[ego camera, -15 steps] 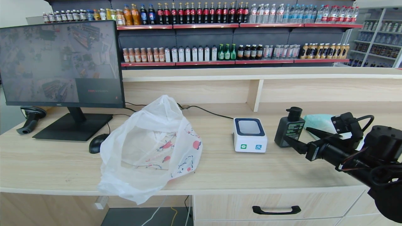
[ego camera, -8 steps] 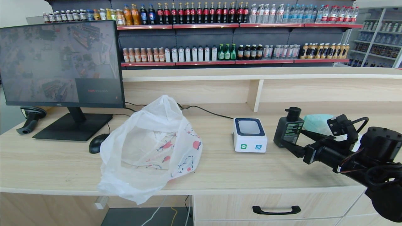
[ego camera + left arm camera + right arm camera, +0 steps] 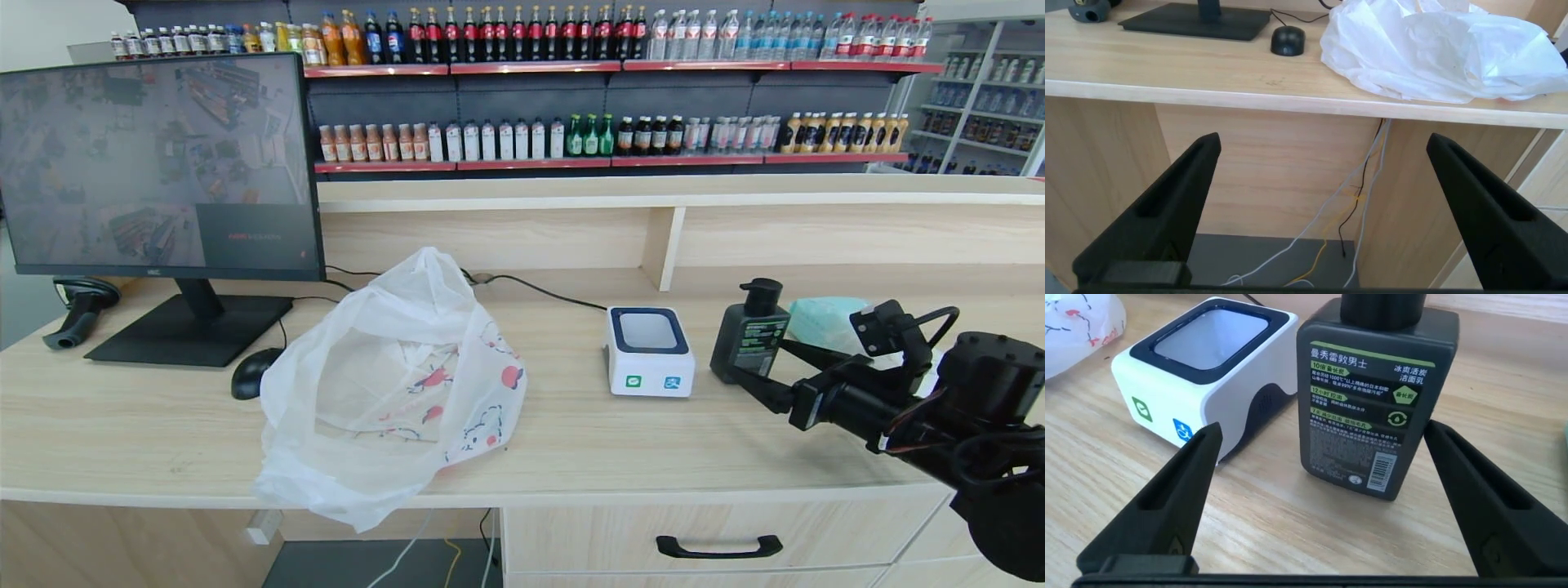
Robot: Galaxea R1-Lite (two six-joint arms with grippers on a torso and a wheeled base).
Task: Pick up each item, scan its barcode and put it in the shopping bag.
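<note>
A dark grey pump bottle (image 3: pixel 751 333) stands upright on the wooden counter (image 3: pixel 571 441), to the right of the white barcode scanner (image 3: pixel 647 349). My right gripper (image 3: pixel 762 363) is open at the bottle's base, one finger on each side of it. In the right wrist view the bottle (image 3: pixel 1376 400) shows its printed back label and barcode between the two fingers, with the scanner (image 3: pixel 1200 371) beside it. The white shopping bag (image 3: pixel 392 384) lies open at the counter's front, left of the scanner. My left gripper (image 3: pixel 1323 140) hangs open below the counter edge, holding nothing.
A teal packet (image 3: pixel 820 320) lies behind the bottle. A monitor (image 3: pixel 155 163), a mouse (image 3: pixel 251 371) and a handheld scanner (image 3: pixel 80 309) occupy the left of the counter. A raised shelf (image 3: pixel 678 192) runs along the back. A cable (image 3: pixel 539 290) leads to the scanner.
My right gripper has moved slightly left, so its open fingers now flank the bottle's base. The bottle shifted slightly left; the bag and scanner stayed put.
</note>
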